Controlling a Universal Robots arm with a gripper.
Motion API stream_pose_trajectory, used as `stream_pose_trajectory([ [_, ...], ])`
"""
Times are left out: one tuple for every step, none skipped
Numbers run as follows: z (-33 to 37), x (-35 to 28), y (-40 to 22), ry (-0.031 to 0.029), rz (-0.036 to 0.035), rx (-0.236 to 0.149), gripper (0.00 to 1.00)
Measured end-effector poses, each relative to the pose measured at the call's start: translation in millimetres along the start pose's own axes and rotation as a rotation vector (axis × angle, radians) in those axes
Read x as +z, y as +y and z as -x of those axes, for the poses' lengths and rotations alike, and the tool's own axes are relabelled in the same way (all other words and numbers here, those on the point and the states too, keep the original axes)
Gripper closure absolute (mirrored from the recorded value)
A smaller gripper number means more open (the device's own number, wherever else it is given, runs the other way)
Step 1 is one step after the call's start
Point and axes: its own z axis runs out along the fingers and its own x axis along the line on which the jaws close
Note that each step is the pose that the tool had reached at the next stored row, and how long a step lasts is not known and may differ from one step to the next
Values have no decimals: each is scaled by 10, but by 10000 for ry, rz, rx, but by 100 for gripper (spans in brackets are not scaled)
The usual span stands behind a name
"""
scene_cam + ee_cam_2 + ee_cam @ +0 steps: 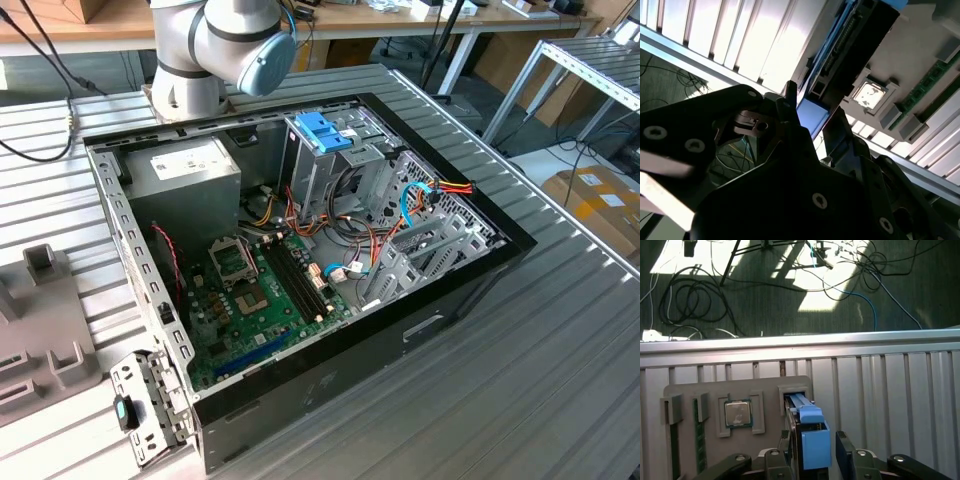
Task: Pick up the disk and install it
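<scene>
One gripper is straddling the blue-framed disk in the first wrist view, and I can't tell whether it's squeezing it or just sitting around it. The disk is standing on edge in a slot of the grey parts tray, beside a chip, so I'm calling this the pickup step, install not begun. I'm guessing the next move is calling for a firm hold and a straight lift clear of the slot, with the open computer case waiting in the exterior view.
</scene>
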Motion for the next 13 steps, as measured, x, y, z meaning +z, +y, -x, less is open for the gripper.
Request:
stream_pose_trajectory([
  [-1, 9, 0, 0, 1, 0, 52],
  [-2, 23, 1, 0, 0, 0, 52],
  [-3, 34, 1, 1, 0, 0, 52],
  [-3, 43, 1, 0, 0, -1, 52],
  [-4, 48, 1, 0, 1, -1, 52],
  [-4, 54, 1, 0, 1, -1, 52],
  [-5, 62, 1, 0, 1, -2, 52],
  [-5, 70, 1, 0, 1, -2, 52],
  [-6, 78, 1, 0, 1, -1, 52],
  [-6, 85, 1, 0, 0, -1, 52],
  [-7, 90, 0, 0, 0, -2, 52],
  [-8, 98, 0, 0, 1, -1, 52],
  [-8, 104, 0, 1, 1, -2, 52],
])
